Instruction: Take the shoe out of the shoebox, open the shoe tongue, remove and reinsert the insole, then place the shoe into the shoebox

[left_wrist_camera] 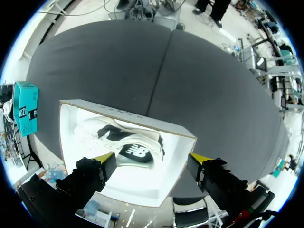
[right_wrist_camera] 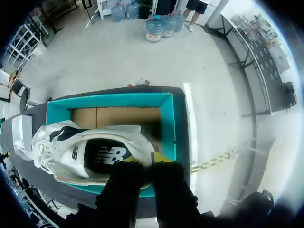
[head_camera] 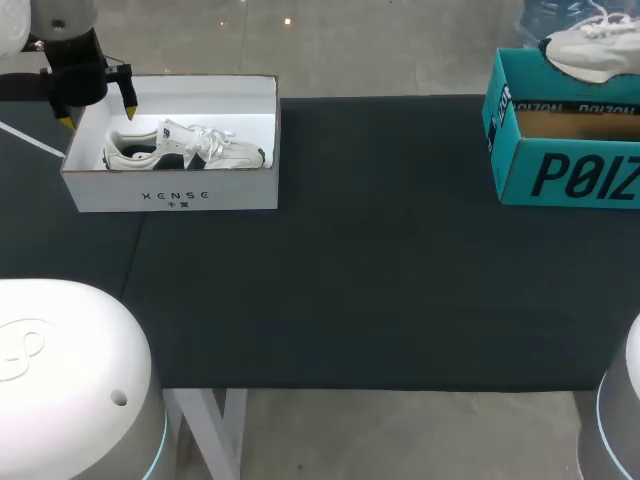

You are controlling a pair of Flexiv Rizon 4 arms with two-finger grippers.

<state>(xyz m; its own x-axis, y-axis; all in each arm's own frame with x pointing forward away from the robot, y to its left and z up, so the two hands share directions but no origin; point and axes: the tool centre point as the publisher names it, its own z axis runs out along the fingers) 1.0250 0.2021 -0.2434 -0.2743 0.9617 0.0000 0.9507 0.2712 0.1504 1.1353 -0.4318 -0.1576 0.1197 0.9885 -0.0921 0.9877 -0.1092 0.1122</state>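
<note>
At the far left, the left gripper (left_wrist_camera: 152, 157) hangs over the left end of the white shoebox (head_camera: 175, 195) with its fingers spread wide and nothing between them. One yellow tip is above the inside of the box, close to the sneaker's heel, and the other is outside the end wall. The white-and-black sneaker (head_camera: 185, 148) sits upright on the box floor, laces bunched near the middle and toe pointing right. The dark table (head_camera: 380, 260) runs across the middle. Well apart on the right stands a teal shoebox (head_camera: 570, 175), open at the top, with a second white sneaker (head_camera: 595, 45) raised at its far rim. The right gripper (right_wrist_camera: 143, 161) appears clamped on the heel end of that sneaker, fingers close together. This looks like the first step, taking a shoe out of its box. On the left the grasp is not yet made. The next move calls for bringing both fingers inside the walls, lowering them around the heel or collar, closing, then lifting straight up. The end wall sits between the fingers and could be caught, and the loose laces could snag.
</note>
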